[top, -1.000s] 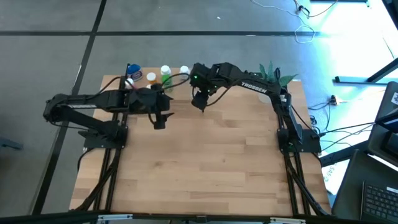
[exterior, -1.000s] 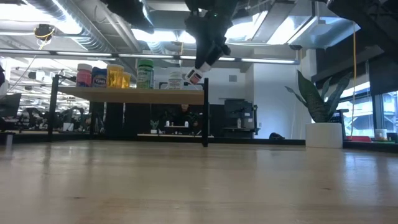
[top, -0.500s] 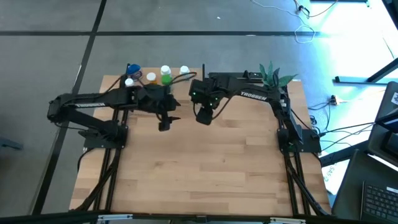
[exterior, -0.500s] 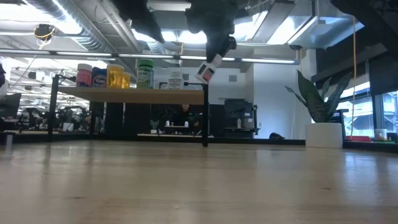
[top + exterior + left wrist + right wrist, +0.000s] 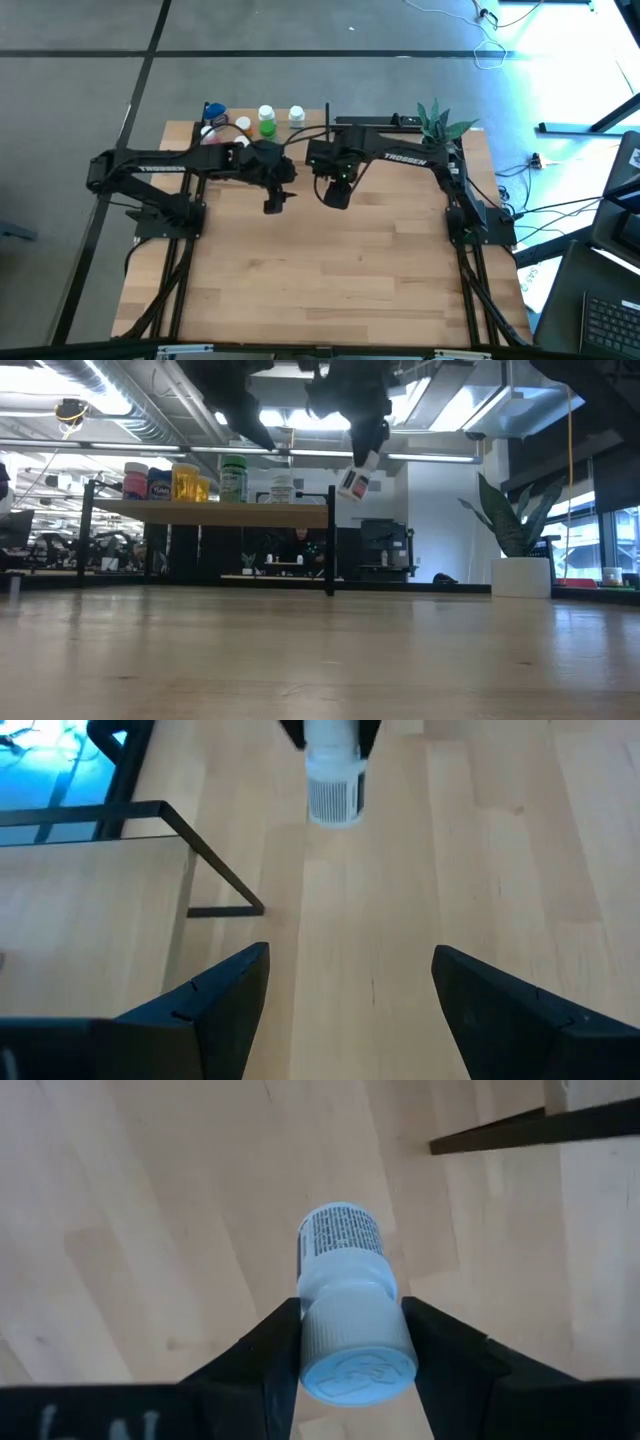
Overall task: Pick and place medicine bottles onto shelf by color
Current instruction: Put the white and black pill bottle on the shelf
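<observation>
right tool [image 5: 350, 1342] is clamped on a white medicine bottle [image 5: 345, 1280], fingers on the cap end, labelled body sticking out past the tips. contents not visible. in the low view the bottle [image 5: 355, 480] hangs tilted in the air, well above the counter [image 5: 320, 650] and just off the shelf's [image 5: 210, 510] open end, about level with the shelf top. it's not touching the shelf or the corner post.

left tool [image 5: 350, 990] is open, nothing between the fingers. it hovers over bare counter next to the shelf's front corner, and its wrist view looks straight at the right tool's bottle [image 5: 333, 780] ahead of it. in the high view the two tools are near each other, left tool [image 5: 274, 203] beside right tool [image 5: 337, 196], small gap between them.

on the shelf, away from the right tool along the back edge: pink bottle [image 5: 135, 481], blue bottle [image 5: 159, 483], orange bottle [image 5: 185, 481], green bottle [image 5: 233, 478], and a white bottle [image 5: 281, 487] closest to the held one. all upright with caps on.

shelf surface on the end nearest the right tool is bare past the white bottle. counter in front of and below both tools is open wood. potted plant [image 5: 436, 120] sits at the far corner behind the right arm, well apart from the tool.
</observation>
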`<action>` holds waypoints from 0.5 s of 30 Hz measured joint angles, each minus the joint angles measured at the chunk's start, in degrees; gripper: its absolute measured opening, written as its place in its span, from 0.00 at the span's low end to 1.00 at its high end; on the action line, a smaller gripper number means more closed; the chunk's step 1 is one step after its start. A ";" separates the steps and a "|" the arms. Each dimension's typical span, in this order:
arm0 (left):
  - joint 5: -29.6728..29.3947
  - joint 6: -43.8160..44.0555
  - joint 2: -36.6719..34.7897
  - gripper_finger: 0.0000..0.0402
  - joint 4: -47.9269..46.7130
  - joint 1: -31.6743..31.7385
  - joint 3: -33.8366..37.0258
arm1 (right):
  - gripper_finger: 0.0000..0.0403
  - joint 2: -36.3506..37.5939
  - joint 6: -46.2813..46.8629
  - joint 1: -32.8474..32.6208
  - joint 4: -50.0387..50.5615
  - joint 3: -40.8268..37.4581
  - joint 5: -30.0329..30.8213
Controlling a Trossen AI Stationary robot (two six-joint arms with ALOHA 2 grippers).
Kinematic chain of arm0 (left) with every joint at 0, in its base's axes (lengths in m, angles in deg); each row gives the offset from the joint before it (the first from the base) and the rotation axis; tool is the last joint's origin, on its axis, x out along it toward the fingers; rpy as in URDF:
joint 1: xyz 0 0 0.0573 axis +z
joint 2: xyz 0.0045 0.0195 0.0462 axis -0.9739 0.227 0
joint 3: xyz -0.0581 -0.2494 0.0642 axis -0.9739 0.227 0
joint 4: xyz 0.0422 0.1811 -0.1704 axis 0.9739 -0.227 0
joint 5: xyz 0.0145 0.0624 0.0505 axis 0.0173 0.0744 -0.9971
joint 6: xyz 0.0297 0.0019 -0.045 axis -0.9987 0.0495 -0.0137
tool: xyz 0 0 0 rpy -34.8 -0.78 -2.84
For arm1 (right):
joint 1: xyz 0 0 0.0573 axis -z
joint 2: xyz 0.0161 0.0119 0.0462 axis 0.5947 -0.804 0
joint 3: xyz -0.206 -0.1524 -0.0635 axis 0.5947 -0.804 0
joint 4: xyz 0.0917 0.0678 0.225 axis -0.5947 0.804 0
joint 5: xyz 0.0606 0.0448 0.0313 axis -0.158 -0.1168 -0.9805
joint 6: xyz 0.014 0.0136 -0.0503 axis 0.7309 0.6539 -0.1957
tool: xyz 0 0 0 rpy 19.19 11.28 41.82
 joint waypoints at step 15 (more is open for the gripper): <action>1.32 -0.21 -2.71 0.68 -2.75 0.00 0.00 | 0.40 -1.23 -2.13 -0.54 -0.01 -0.09 4.50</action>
